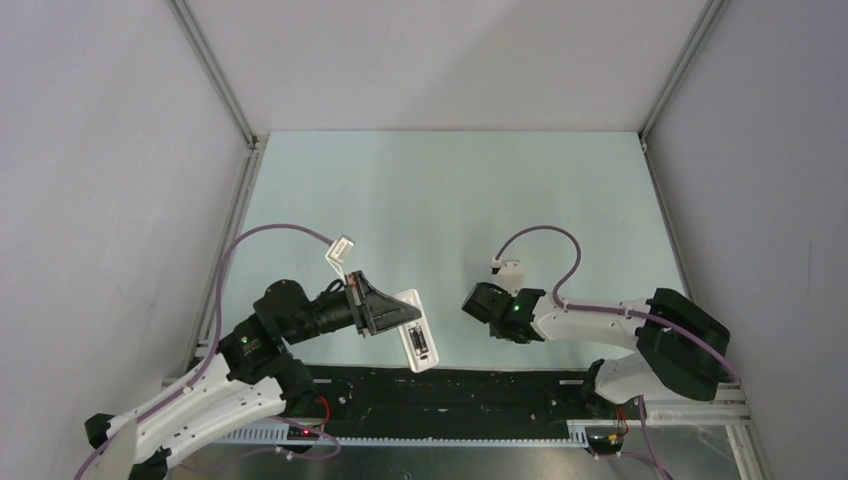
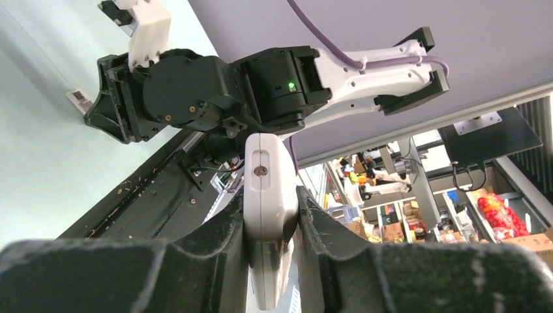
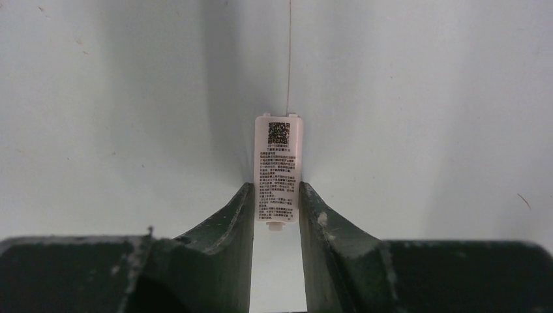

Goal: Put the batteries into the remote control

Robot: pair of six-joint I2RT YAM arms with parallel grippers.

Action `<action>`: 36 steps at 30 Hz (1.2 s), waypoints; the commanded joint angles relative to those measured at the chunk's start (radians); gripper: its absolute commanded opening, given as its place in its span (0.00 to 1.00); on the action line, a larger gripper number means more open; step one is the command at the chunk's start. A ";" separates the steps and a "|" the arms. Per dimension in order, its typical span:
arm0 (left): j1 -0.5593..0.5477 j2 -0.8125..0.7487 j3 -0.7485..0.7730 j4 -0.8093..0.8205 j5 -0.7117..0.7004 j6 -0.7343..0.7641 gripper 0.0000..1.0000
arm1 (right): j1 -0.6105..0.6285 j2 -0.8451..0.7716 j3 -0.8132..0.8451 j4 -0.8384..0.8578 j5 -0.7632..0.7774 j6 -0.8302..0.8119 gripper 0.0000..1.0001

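- My left gripper (image 2: 271, 225): jaws clamped on the front and back faces of the white rectangular plastic remote control (image 2: 264, 189). It is lifted off the table near the front edge, so the back is reachable.
- From the top view, the remote's dark open bay (image 1: 420, 344) faces up. Two small dark cylindrical batteries sit in it; I see none loose elsewhere.
- My right gripper (image 3: 276, 195): pointed down at the table, jaws either side of the small white plastic battery cover (image 3: 277, 156). It lies flat with its printed label up.
- Pads sit right at the cover's long edges near its clip end. Can't tell if they are clamped or just off.
- My read: remote held steady so the cover can be picked up and fitted back over the bay.
- Risk: the cover is thin and flat, so it could skid or tip.
- Surface: pale green matte tabletop (image 1: 450, 200), black strip (image 1: 450, 385) along the near edge.
- Enclosure: grey panel walls (image 1: 100, 150), aluminium frame posts (image 1: 215, 70).
- Beyond it: cluttered lab room (image 2: 424, 195) with shelves and boxes.
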 commanded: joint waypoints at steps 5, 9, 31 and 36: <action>-0.001 -0.044 -0.086 0.087 -0.158 -0.119 0.00 | 0.045 -0.186 0.008 -0.066 -0.037 -0.101 0.20; 0.000 -0.033 -0.122 0.126 -0.225 -0.150 0.00 | 0.088 -0.327 0.008 -0.064 -0.110 -0.202 0.17; 0.000 -0.019 -0.238 0.299 -0.438 -0.187 0.00 | 0.352 -0.372 0.633 -0.387 -0.100 -0.565 0.17; -0.001 -0.005 -0.243 0.323 -0.431 -0.205 0.00 | 0.341 -0.235 0.750 -0.460 -0.159 -0.613 0.18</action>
